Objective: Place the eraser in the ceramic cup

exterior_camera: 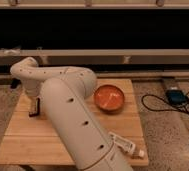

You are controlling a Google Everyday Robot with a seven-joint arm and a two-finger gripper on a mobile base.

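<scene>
Camera view: the gripper [35, 101] is down at the eraser [33, 113] (whether it grips, I cannot tell); the orange bowl [109, 97] lies well apart from it.

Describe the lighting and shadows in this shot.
Camera view: warm light falls evenly on the table and orange bowl; the background is a dark band; the gripper, at the table's left over the eraser, looks shaded by the arm.
</scene>
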